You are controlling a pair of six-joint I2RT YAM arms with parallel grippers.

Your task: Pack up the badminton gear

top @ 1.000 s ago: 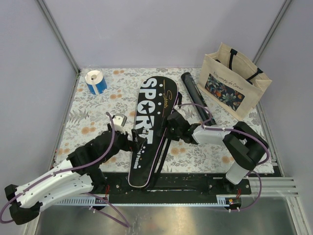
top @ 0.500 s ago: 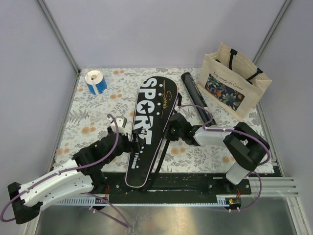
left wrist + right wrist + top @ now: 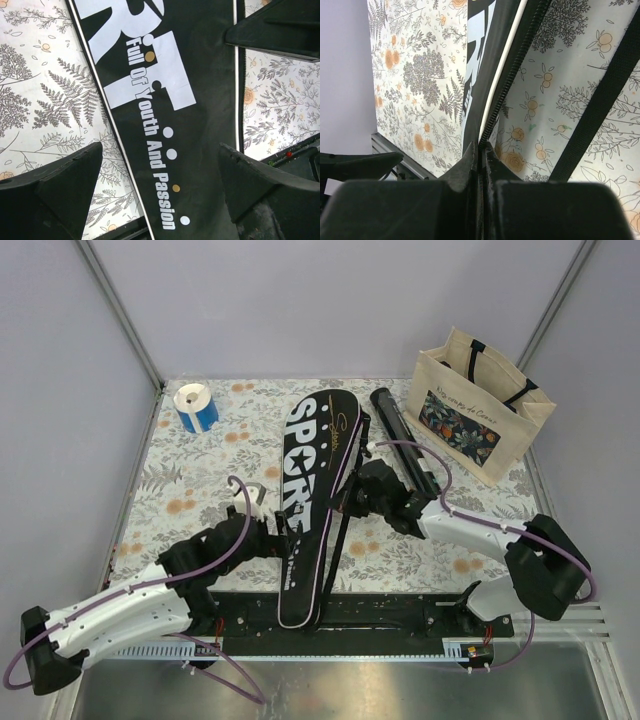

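SPORT case (image 3: 312, 475) lies lengthwise mid-table, right gripper (image 3: 480, 150) clamped on its zippered edge, left gripper (image 3: 160, 170) spread wide astride its narrow end: apparently the lifting step, with the right gripper raising the case by that edge.

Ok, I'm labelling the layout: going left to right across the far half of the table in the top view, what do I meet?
Blue-and-white tape roll → black racket-shaped case lettered SPORT → long black tube → beige tote bag with a floral panel.
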